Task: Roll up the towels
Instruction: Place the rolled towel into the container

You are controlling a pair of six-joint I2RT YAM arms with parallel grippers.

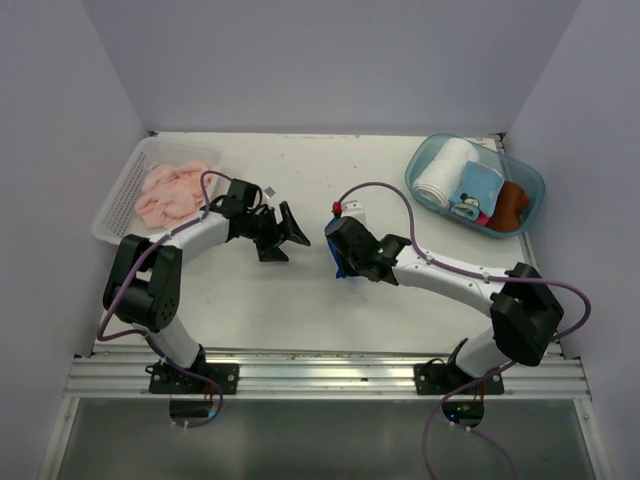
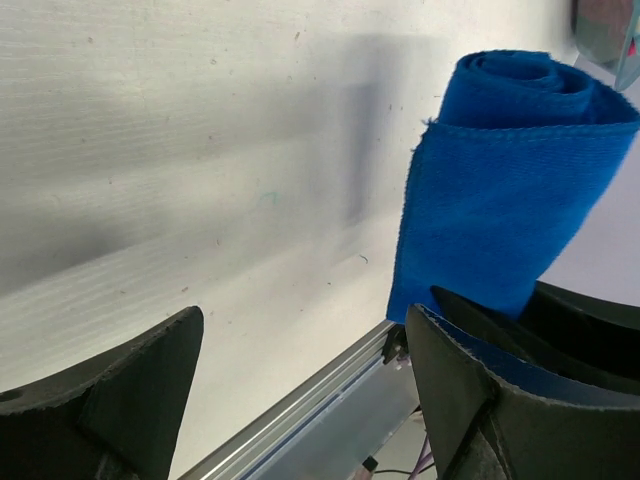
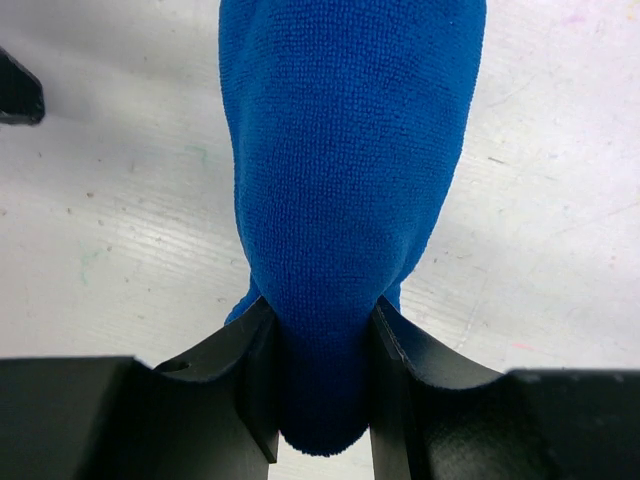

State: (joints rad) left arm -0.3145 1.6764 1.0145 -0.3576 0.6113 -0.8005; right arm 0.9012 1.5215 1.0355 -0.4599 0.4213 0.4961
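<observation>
My right gripper point(image 1: 340, 255) point(image 3: 322, 380) is shut on a rolled blue towel point(image 3: 345, 180), squeezing it between both fingers above the white table. The roll also shows in the left wrist view point(image 2: 505, 190), coiled end up, and barely in the top view point(image 1: 337, 262) under the right wrist. My left gripper point(image 1: 283, 235) point(image 2: 300, 390) is open and empty, just left of the blue roll and apart from it. Pink towels point(image 1: 172, 190) lie crumpled in a white basket point(image 1: 118, 195) at the back left.
A clear teal bin point(image 1: 425, 158) at the back right holds a white roll point(image 1: 443, 172), a light blue towel point(image 1: 478, 185) and a brown one point(image 1: 510, 205). A small white part with a red cap point(image 1: 348, 210) sits on the right wrist. The aluminium rail point(image 1: 330, 375) runs along the near edge.
</observation>
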